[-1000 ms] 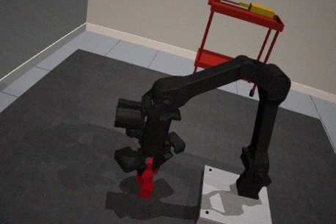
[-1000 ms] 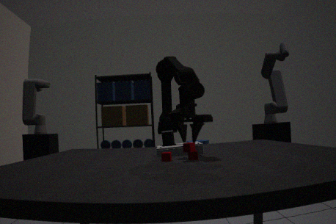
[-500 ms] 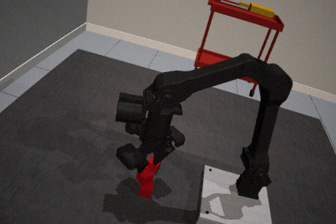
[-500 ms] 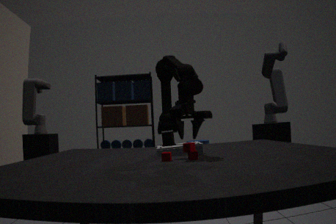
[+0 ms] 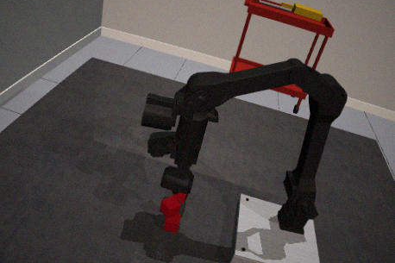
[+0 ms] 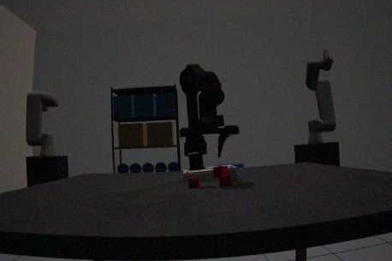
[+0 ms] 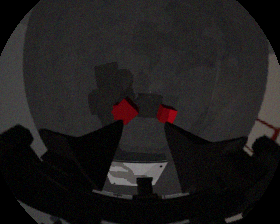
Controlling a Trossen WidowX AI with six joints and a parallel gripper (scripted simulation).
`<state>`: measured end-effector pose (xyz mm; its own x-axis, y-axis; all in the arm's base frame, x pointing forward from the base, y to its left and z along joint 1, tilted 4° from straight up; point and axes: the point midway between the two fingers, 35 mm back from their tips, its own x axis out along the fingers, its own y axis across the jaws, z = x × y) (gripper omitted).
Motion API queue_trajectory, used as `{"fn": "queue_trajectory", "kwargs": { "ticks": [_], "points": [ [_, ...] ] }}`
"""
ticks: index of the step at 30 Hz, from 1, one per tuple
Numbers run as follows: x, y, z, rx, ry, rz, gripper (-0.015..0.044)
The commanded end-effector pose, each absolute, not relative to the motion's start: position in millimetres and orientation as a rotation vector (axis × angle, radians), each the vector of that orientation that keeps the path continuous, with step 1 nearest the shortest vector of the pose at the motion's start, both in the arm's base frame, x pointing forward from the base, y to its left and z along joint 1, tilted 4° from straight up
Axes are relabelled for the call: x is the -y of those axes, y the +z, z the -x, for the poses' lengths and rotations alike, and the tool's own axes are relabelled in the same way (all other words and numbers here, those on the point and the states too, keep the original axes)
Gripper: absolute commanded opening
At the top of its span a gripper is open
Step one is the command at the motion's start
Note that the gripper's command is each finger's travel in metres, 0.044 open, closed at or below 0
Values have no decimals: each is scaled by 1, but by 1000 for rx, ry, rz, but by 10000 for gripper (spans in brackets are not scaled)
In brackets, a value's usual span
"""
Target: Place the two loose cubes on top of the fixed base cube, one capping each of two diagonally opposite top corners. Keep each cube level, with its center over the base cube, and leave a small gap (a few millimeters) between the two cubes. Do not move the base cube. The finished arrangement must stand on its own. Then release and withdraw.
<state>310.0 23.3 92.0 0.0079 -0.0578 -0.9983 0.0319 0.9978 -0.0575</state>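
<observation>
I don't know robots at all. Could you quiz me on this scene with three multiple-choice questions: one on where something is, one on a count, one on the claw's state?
1. Where does the highest red cube sit?
A. on the floor
B. on the base cube
C. between the fingers

2. How many red cubes show in the exterior view?
A. two
B. three
C. five

3. What is the gripper doing?
A. shut on a cube
B. shut on nothing
C. open, holding nothing

Answers:
1 B: the upper cube rests on the base cube.
2 B: those two plus a loose cube to their left.
3 C: the gripper hangs above the stack, fingers apart with nothing between them.
</observation>
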Motion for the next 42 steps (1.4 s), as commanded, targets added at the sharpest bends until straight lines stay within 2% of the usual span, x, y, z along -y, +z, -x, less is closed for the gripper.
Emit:
{"fn": "queue_trajectory", "kwargs": {
  "ticks": [1, 24, 35, 42],
  "points": [
    [-14, 99, -308, -1562, 111, 205, 265],
    [29, 125, -294, -1348, 984, 1074, 265],
    [30, 124, -294, -1336, 1009, 1099, 265],
    [33, 69, -295, -1336, 1009, 1099, 265]
  ]
}}
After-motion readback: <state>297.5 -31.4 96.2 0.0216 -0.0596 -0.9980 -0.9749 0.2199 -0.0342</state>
